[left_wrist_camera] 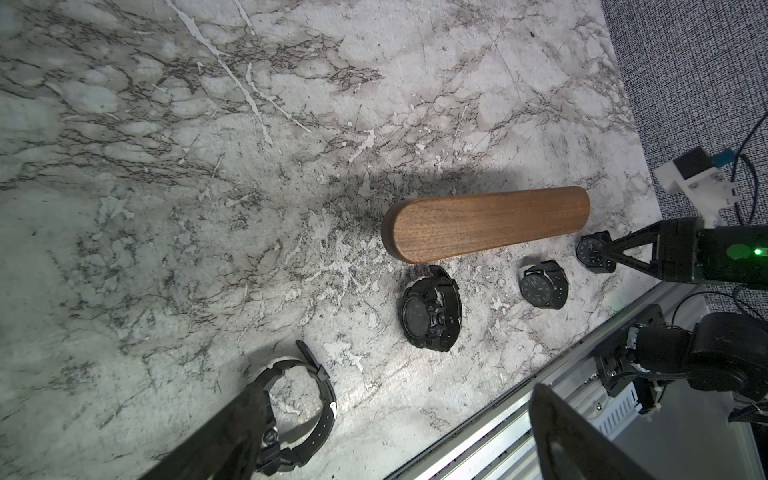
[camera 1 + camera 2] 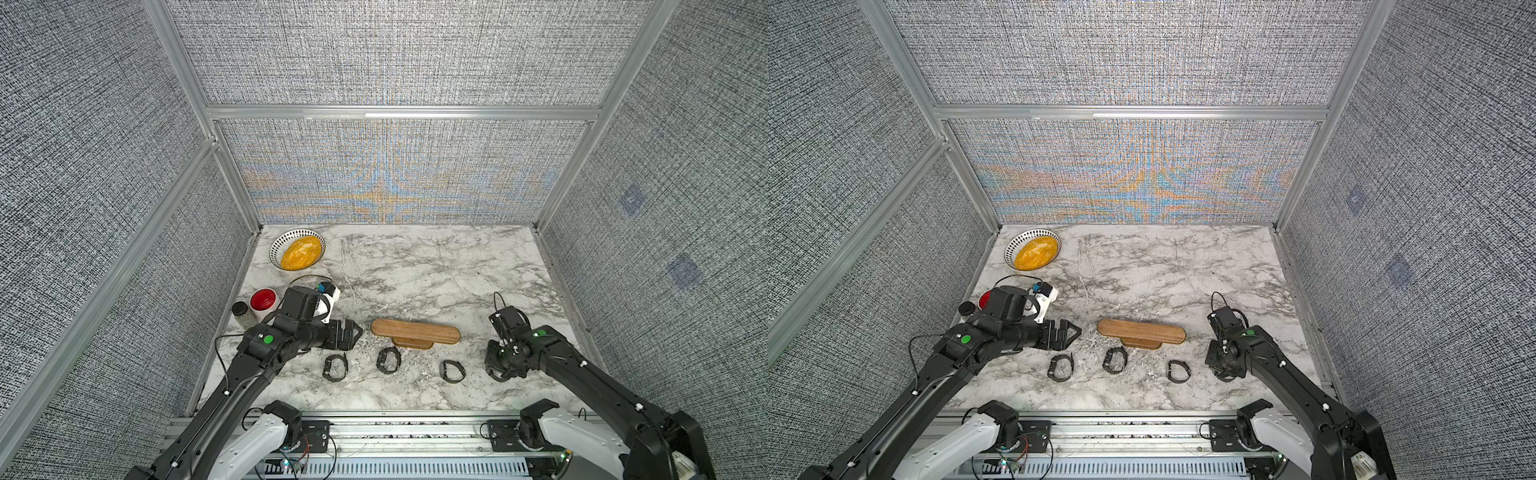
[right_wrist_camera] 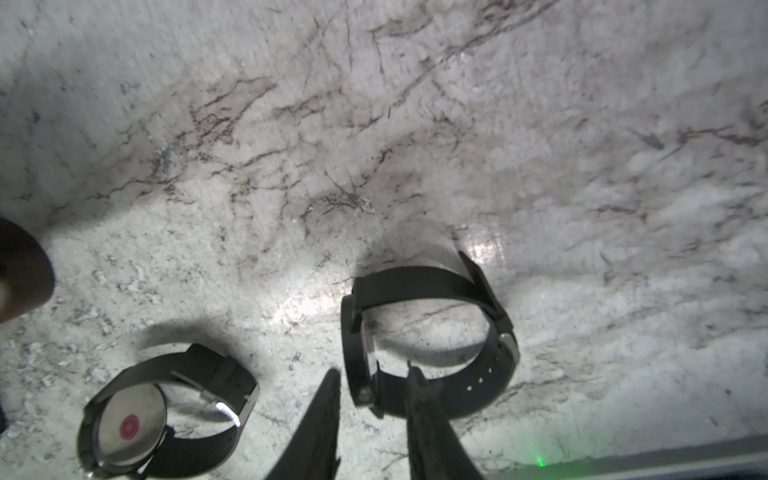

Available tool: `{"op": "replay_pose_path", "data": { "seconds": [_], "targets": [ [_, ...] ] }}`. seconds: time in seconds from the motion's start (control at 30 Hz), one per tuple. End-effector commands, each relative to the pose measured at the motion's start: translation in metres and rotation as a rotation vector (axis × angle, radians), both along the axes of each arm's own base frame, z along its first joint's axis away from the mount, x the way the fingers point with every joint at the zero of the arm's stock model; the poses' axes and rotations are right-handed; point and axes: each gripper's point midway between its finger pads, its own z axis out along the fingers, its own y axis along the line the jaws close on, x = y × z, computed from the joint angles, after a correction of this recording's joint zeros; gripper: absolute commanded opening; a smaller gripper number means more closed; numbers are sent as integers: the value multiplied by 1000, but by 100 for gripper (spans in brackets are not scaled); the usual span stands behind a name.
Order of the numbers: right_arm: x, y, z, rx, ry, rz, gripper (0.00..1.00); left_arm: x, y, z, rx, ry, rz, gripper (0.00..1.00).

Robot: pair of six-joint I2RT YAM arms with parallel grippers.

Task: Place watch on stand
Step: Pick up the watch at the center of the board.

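Grey woven fabric wall panels (image 2: 395, 54) close in the scene on three sides in both top views. Silver aluminium frame bars (image 2: 399, 112) divide them, one running level across the back wall and others standing at the corners. The lower back panel (image 2: 1133, 174) shimmers with orange and blue moiré bands. Two faint darker square patches (image 2: 631, 200) mark the right-hand side wall. A white marble-patterned desk (image 2: 436, 266) with grey veins meets the walls on three sides. Along its near edge runs a ribbed silver metal rail (image 2: 415, 430). In the right wrist view, a bright glare (image 3: 486, 249) sits on the desk surface.
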Motion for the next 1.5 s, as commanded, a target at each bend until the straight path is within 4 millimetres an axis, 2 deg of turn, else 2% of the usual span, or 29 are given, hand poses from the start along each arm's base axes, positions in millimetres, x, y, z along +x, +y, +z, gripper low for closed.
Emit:
{"op": "replay_pose_path", "data": {
  "seconds": [0.0, 0.7, 0.8, 0.93, 1.1, 1.17, 1.27, 1.4, 1.43, 1.47],
  "targets": [
    [1, -1, -1, -9, -2, 4, 30, -2, 1, -4, 15, 17, 2, 99],
    [4, -1, -7, -60, 10, 23, 18, -7, -6, -9, 34, 28, -35, 99],
    [5, -2, -6, -69, 5, 24, 13, -7, -7, -9, 37, 29, -38, 99],
    [8, -1, -1, -71, -5, 30, 0, -8, -8, -8, 36, 26, -39, 99],
    [13, 0, 8, -62, -37, 33, 0, -8, -5, -4, 36, 5, -25, 99],
    [16, 2, 14, -48, -56, 34, 0, -8, -6, -2, 28, 0, -23, 99],
    [30, 15, 35, 18, -130, 55, 0, -7, -10, -1, 7, 15, -23, 99],
    [57, 55, 85, 205, -290, 163, 0, -4, -29, 5, -93, 62, -27, 99],
    [68, 67, 110, 264, -357, 198, 0, -2, -34, 9, -125, 66, -26, 99],
    [72, 77, 124, 311, -395, 226, 0, 0, -39, 13, -155, 66, -27, 99]
  ]
}}
